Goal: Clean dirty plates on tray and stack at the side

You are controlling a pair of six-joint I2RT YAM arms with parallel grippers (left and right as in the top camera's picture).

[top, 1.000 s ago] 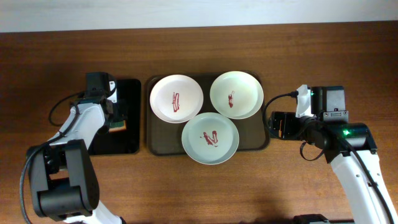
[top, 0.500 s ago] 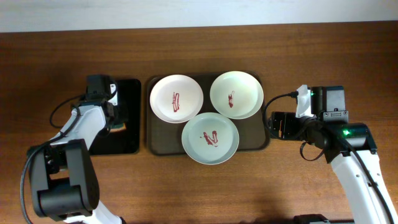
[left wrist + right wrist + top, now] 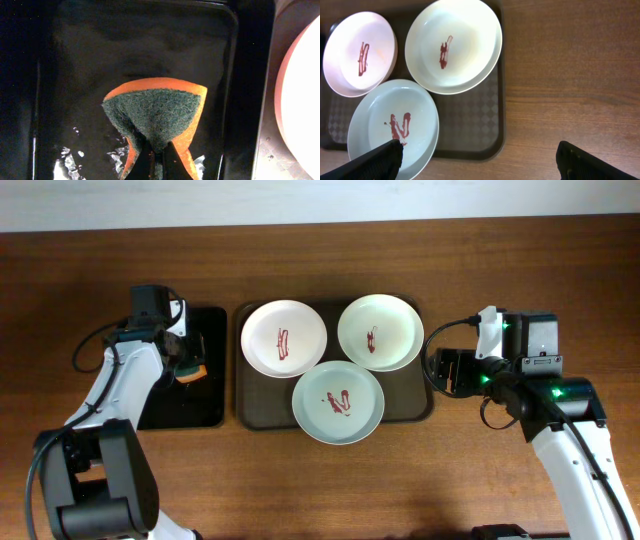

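Three plates with red smears lie on the brown tray (image 3: 258, 412): a white one (image 3: 284, 338) at back left, a pale green one (image 3: 380, 332) at back right, a light blue one (image 3: 338, 402) in front. My left gripper (image 3: 186, 366) is shut on an orange and green sponge (image 3: 157, 115), held above the black tray (image 3: 190, 405). My right gripper (image 3: 448, 372) is open and empty, just right of the brown tray. In the right wrist view the green plate (image 3: 453, 46), white plate (image 3: 359, 54) and blue plate (image 3: 392, 131) show.
The black tray (image 3: 75, 60) is wet, with water drops near its front. Bare wooden table (image 3: 450, 480) lies right of and in front of the brown tray (image 3: 470, 135). A pale wall edge runs along the back.
My left gripper has lifted the sponge and moved a little toward the back of the black tray. My right gripper has shifted slightly toward the back.
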